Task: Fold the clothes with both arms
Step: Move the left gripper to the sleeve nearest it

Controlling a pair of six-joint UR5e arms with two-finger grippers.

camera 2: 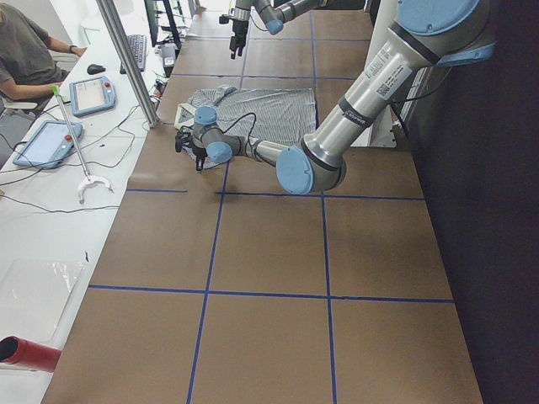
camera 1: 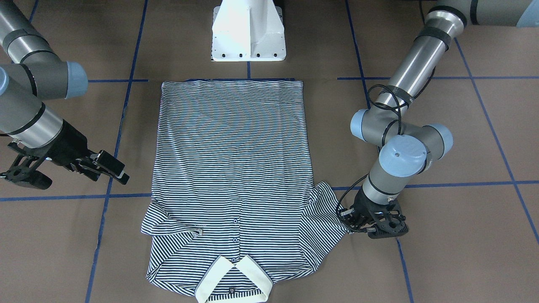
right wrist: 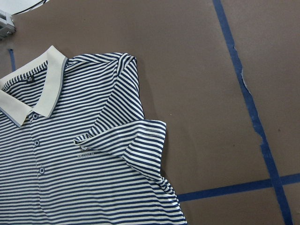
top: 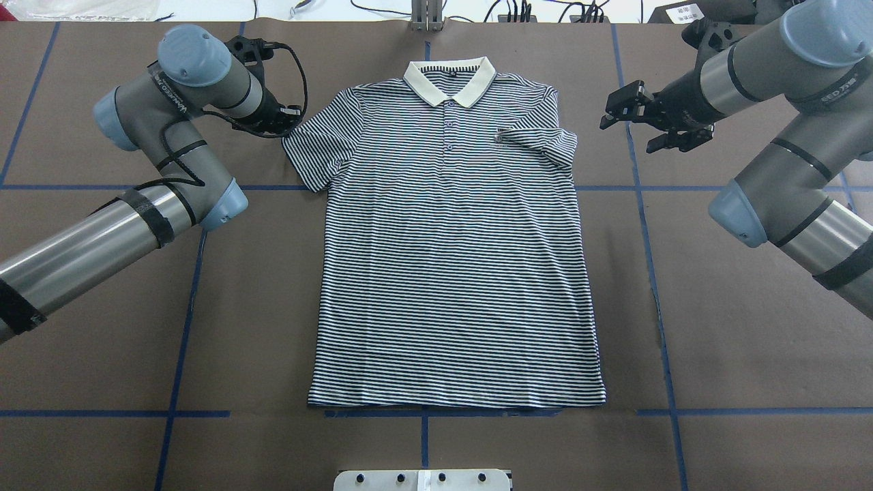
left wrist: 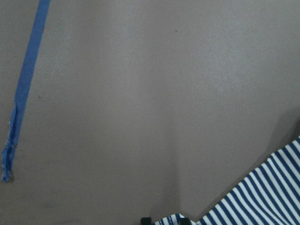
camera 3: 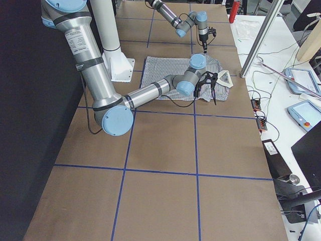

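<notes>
The striped polo shirt [top: 450,259] lies flat and face up on the brown table, its cream collar [top: 450,75] on the side away from the robot's base. One sleeve [top: 539,140] is folded in over the chest logo; the right wrist view shows this folded sleeve [right wrist: 136,145] clearly. My right gripper [top: 641,129] hangs open above bare table beside that sleeve, holding nothing. The other sleeve [top: 317,146] is spread out. My left gripper [top: 286,126] sits low at its outer corner, shut on the hem. Striped cloth [left wrist: 262,197] shows at the bottom of the left wrist view.
Blue tape lines [top: 644,204] cross the brown table. The white pedestal base [camera 1: 248,33] stands just behind the shirt's bottom hem. Beyond the table's far edge, a person sits at a white bench with control tablets [camera 2: 93,94] and a metal post [camera 2: 126,59].
</notes>
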